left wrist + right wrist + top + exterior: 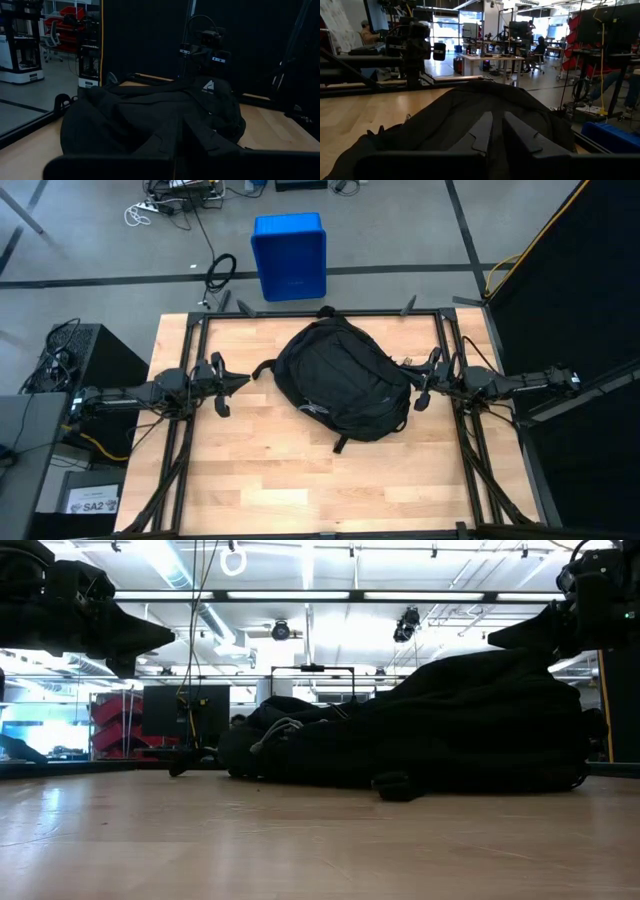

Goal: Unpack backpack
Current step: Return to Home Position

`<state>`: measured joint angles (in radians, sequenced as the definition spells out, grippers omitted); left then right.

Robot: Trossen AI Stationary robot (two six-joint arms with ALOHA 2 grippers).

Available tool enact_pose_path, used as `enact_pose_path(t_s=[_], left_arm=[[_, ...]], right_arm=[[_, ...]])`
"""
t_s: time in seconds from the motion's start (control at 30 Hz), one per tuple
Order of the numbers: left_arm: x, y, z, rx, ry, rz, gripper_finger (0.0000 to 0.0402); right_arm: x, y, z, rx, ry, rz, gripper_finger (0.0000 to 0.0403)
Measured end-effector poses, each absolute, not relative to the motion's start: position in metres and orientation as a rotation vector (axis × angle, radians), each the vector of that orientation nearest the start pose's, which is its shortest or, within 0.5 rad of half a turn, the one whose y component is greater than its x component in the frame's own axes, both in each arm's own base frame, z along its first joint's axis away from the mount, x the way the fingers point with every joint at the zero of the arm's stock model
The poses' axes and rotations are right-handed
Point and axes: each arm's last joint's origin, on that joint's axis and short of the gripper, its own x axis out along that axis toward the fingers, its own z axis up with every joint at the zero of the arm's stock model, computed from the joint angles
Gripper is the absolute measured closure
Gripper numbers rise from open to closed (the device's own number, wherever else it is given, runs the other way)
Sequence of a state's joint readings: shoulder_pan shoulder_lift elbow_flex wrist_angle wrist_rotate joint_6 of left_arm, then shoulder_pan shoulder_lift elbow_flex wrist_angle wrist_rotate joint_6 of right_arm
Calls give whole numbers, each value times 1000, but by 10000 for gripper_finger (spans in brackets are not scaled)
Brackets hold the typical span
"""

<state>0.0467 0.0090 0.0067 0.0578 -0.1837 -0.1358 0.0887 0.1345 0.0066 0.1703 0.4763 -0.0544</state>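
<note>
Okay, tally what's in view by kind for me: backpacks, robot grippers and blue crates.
Backpacks: 1, the backpack lying on the table.
Grippers: 2, the left gripper and the right gripper, one on either side of it.
Blue crates: 1, the blue crate beyond the table.
Total: 4.

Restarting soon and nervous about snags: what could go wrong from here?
The right hand sits close beside the backpack, so a swing toward the bag could snag its fabric. The strap loop lies on the table near the left hand and might catch on it.
</note>
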Motion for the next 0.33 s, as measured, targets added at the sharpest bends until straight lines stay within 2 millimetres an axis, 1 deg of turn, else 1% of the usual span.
enact_pose_path(t_s=[0.33], left_arm=[[97,10,171,-139,-71,226,401]], right_arm=[[103,-4,171,-42,-30,-389,392]])
